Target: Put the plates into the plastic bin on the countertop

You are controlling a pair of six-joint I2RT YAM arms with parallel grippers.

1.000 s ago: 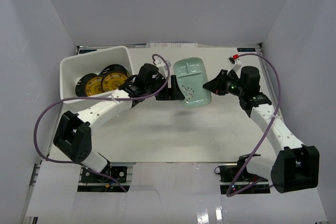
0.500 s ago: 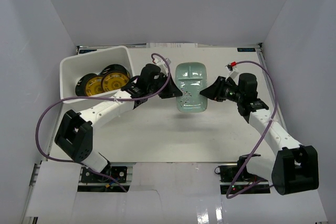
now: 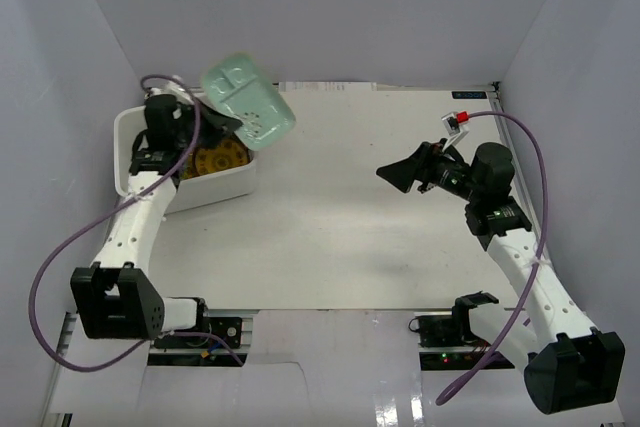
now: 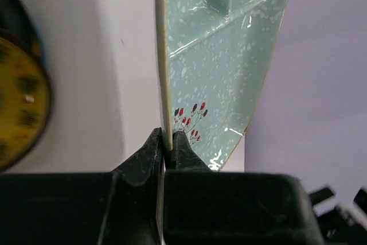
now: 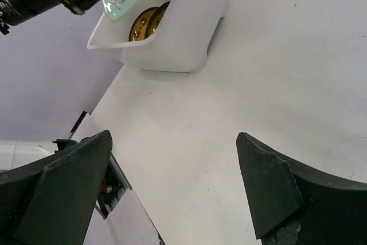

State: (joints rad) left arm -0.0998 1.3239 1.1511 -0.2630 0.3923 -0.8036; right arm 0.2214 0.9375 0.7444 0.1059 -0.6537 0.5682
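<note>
I have the left gripper [image 4: 166,146] clamped on the mint plate [image 3: 248,100] rim above the white bin [image 3: 222,185], at the far-left corner of the countertop [image 3: 340,237]; right gripper [image 5: 173,139] fingers apart.

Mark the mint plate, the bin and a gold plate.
mint plate [image 3: 248,100], top external view, middle of its speckled face.
bin [image 5: 172,32], right wrist view, outer side wall.
gold plate [image 4: 20,101], left wrist view, its yellow face.

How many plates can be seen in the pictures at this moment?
3 for certain: the pale mint plate, clamped by the left gripper above the white bin, and two gold plates inside that bin. More may be hidden behind the arm.
</note>
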